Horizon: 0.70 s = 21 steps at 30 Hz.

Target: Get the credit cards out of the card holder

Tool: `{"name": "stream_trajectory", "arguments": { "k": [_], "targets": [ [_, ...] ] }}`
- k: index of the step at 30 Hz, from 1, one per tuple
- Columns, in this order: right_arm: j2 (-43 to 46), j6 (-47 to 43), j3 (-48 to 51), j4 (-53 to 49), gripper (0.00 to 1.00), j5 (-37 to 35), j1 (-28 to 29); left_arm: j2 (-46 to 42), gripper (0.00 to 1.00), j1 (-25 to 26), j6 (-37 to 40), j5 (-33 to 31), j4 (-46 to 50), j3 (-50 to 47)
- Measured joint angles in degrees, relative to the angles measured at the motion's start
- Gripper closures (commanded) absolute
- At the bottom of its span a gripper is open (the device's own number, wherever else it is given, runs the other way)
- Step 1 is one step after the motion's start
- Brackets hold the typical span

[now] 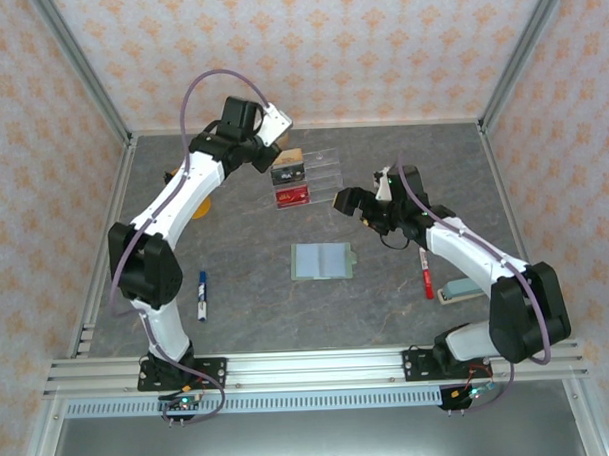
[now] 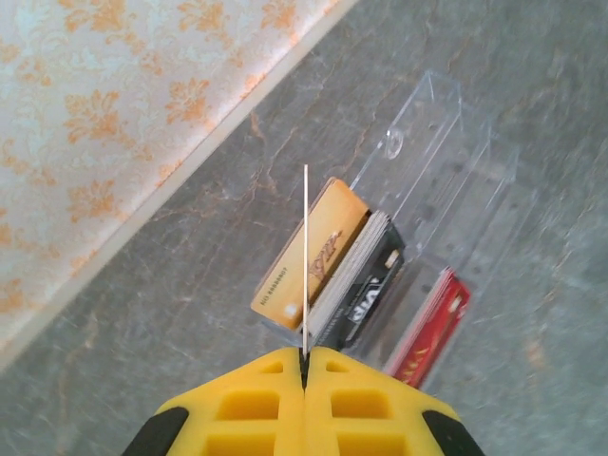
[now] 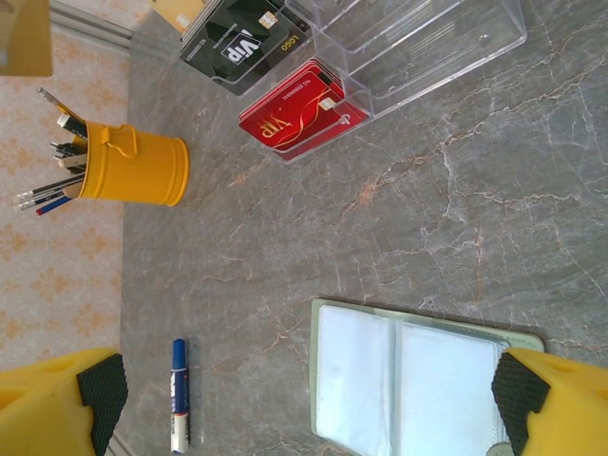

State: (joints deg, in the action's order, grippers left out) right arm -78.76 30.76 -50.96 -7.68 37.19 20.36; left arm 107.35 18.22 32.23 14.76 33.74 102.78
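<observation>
The card holder lies open and flat on the grey marbled table between the arms, its pockets seemingly empty. Over it, the right gripper has its fingers wide apart, holding nothing. Farthest, the left gripper is clamped on a thin card, edge-on, its long axis pointing away from the fingers, above the clear acrylic tray beside the tan-orange card and the black card; the patterned wall is close behind

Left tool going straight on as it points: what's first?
Likely the clear tray: the held card in the left tool would land between the tan-orange card and the black cards; depth unclear.
</observation>
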Motion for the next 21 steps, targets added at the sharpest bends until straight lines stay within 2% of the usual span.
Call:
{"name": "stream_trajectory", "arguments": {
  "k": [5,11,21],
  "targets": [
    [-0.9,0.0,-0.8,-0.8,0.0,-0.2,0.0,8.3,1.0,-1.0,10.4,1.5,5.4,8.5],
    [-1.7,0.2,-2.4,-1.6,0.0,-0.4,0.0,15.3,1.0,-1.9,18.4,4.4,9.9,15.5],
    [-2.1,1.6,-3.0,-1.8,0.0,-0.4,0.0,22.5,1.0,-3.7,26.9,9.4,17.8,27.7]
  ]
}}
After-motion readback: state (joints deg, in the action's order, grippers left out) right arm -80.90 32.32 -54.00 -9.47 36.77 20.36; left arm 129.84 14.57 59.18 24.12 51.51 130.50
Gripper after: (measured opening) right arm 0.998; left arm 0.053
